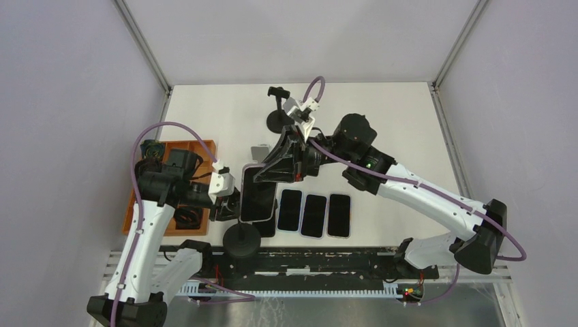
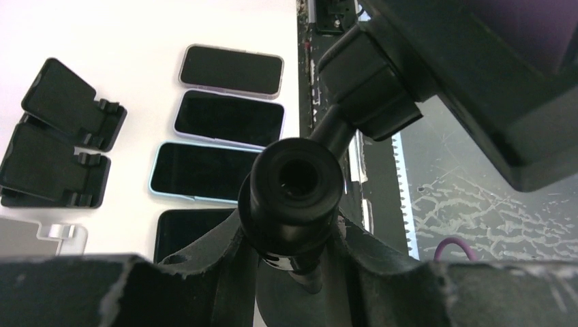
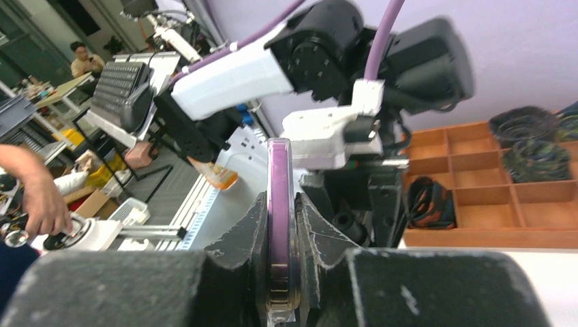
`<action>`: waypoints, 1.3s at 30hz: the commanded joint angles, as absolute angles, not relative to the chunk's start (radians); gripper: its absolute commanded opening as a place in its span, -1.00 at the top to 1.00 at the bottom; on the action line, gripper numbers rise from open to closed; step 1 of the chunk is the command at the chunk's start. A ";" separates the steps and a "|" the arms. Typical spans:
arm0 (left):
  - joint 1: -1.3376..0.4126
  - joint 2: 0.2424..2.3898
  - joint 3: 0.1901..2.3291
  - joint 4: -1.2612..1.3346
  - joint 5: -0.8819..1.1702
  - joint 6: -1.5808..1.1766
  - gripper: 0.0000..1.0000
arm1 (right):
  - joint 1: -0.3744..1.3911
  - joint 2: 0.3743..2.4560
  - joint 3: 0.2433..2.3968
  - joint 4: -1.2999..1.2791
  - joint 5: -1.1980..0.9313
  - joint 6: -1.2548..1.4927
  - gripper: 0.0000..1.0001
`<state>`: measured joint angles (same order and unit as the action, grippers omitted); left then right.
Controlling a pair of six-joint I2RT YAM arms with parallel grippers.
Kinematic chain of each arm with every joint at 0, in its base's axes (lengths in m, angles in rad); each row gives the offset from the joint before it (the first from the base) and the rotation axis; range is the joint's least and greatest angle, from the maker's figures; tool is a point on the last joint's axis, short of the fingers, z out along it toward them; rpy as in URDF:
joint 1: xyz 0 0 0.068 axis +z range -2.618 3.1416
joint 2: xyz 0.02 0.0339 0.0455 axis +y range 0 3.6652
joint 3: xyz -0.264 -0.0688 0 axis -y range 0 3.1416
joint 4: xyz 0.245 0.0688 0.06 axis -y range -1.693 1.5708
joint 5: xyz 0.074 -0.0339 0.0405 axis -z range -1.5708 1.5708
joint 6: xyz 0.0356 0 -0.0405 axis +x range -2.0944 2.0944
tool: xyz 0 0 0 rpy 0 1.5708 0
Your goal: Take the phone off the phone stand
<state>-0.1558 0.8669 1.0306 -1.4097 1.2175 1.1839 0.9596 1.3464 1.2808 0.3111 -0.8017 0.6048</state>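
The phone (image 1: 257, 194), dark-screened in a purple case, stands above the black phone stand, whose round base (image 1: 242, 240) sits near the table's front edge. My right gripper (image 1: 267, 173) is shut on the phone's upper end. In the right wrist view the purple edge (image 3: 279, 218) is pinched between both fingers. My left gripper (image 1: 230, 206) is shut on the stand's stem just below its ball joint (image 2: 293, 191). The holder's dark back (image 2: 477, 75) fills the upper right there. Whether the phone still sits in the holder cannot be told.
Several phones (image 1: 314, 214) lie flat in a row right of the stand, also in the left wrist view (image 2: 228, 117). Two black folding stands (image 2: 65, 102) and a silver one (image 2: 41, 235) lie further back. A second tall stand (image 1: 277, 112) is behind. An orange tray (image 1: 194, 153) is at left.
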 commanded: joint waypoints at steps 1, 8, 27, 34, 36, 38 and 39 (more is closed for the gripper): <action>-0.160 0.834 1.012 -1.464 1.114 1.291 0.96 | 0.875 1.244 1.378 0.605 -0.666 0.642 1.00; -0.160 0.841 1.018 -1.465 1.118 1.273 0.96 | 0.804 1.211 1.339 0.616 -0.699 0.700 1.00; -0.160 0.830 1.123 -1.327 1.087 1.096 0.96 | 0.550 1.022 1.246 0.026 -0.699 0.508 1.00; -0.160 0.819 1.166 -1.328 1.091 1.098 0.96 | 0.418 1.060 1.220 -0.477 -0.559 0.279 1.00; -0.160 0.822 1.179 -1.330 1.093 1.102 0.96 | 0.393 1.075 1.186 -0.580 -0.495 0.234 1.00; -0.160 0.821 1.192 -1.333 1.098 1.104 0.96 | 0.389 1.088 1.150 -0.674 -0.395 0.191 1.00; -0.160 0.819 1.197 -1.333 1.103 1.104 0.96 | 0.387 1.085 1.119 -0.694 -0.356 0.179 1.00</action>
<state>-0.1585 0.8326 1.1263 -1.3682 1.0451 1.1343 0.3969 1.0801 1.1786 -0.4679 -0.5404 0.2939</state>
